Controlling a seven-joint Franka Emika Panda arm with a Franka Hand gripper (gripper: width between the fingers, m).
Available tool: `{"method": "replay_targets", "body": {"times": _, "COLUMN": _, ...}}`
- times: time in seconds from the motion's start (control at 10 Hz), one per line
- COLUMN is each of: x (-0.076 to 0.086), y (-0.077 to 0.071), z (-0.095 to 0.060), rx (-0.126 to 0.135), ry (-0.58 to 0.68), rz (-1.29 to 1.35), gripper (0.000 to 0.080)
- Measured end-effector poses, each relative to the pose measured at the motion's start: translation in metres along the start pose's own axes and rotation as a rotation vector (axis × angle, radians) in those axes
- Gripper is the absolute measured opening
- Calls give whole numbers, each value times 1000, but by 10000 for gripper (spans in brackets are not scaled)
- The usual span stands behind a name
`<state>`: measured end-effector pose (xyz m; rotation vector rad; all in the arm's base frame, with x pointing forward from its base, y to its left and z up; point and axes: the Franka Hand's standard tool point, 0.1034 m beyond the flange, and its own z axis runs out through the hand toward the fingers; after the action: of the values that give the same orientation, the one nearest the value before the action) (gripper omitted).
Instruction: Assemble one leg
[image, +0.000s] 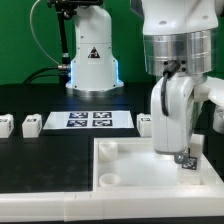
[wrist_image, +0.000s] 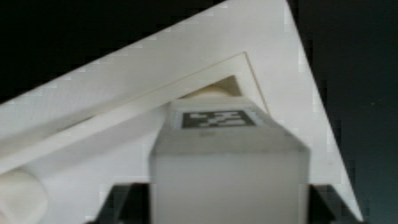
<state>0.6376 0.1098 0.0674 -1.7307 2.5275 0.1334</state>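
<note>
Exterior view: four legs (image: 30, 125), one panel (image: 125, 165).

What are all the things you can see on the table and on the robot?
loose legs: three seen, white with black tags; two at the exterior view's left of the marker board, one at its right
held leg: one, white with a tag, in the gripper over the white panel
white panel: one, white, front of the table, with round corner sockets
marker board: one, white with four black tags, flat in the middle of the table
table: one, black
backdrop: one, green, behind the table
robot base: one, white, at the back
gripper: one, dark fingers, shut on the held leg
</note>
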Motion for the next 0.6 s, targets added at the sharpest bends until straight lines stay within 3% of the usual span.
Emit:
{"method": "replay_targets", "body": {"times": 0.1, "x": 0, "y": 0, "z": 0, "rx": 0, "ry": 0, "rz": -1, "gripper": 533}}
{"method": "replay_targets", "body": {"times": 0.2, "x": -2, "y": 1, "z": 0, "rx": 0, "ry": -1, "rz": -3, "gripper": 625}}
{"method": "replay_targets", "body": {"times": 0.5, "x": -26, "y": 5, "z": -17, "rx": -16, "ry": -17, "rz": -41, "gripper": 645}}
{"method": "replay_targets", "body": {"times": 0.6, "x": -25, "y": 4, "z": -16, "rx": -13, "ry": -16, "rz": -40, "gripper": 649}}
